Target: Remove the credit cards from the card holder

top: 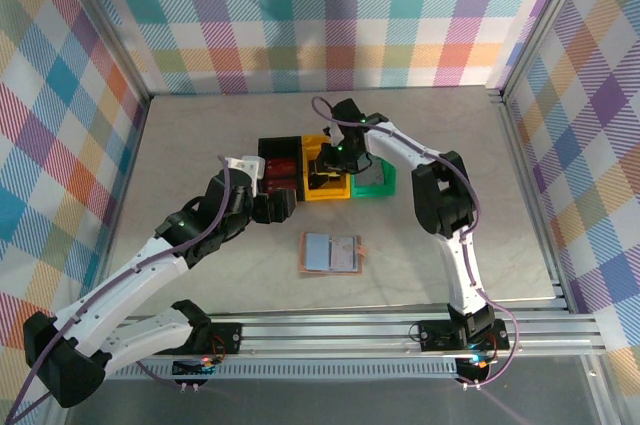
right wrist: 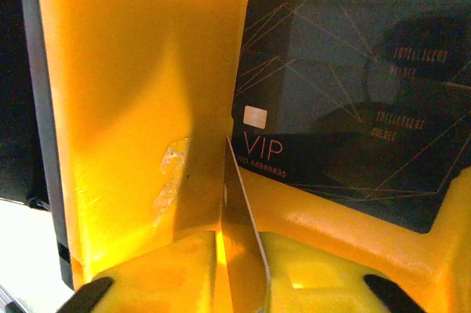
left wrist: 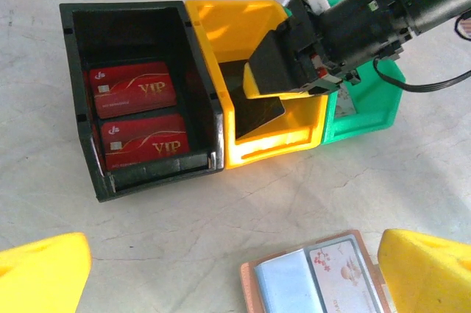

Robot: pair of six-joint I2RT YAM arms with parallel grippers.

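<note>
The card holder (top: 330, 253) lies open and flat on the table (top: 200, 135), near the arm bases and apart from a row of three bins beyond it. Two red credit cards (left wrist: 136, 90) are seen lying in the black bin (left wrist: 81, 107). A dark card (right wrist: 353, 99) lies flat in the yellow bin (left wrist: 213, 26), and the green bin (left wrist: 375, 103) stands beside that.

The right gripper (right wrist: 241, 283) is lowered into the yellow bin, with a thin card (right wrist: 239, 217) seen edge-on between its nearly closed pads. That card is no longer pinched but already let go. The left gripper (left wrist: 235, 272) is held wide open and empty near the holder's far edge.

The step in hand is judged to be the dropping of the thin card into the yellow bin. It would be done well if the jaws were parted fully before any lift. The arm should then be raised straight up, so that the card is neither dragged out nor left leaning on the wall. A pale card (left wrist: 342, 272) appears to remain in a pocket of the holder.
</note>
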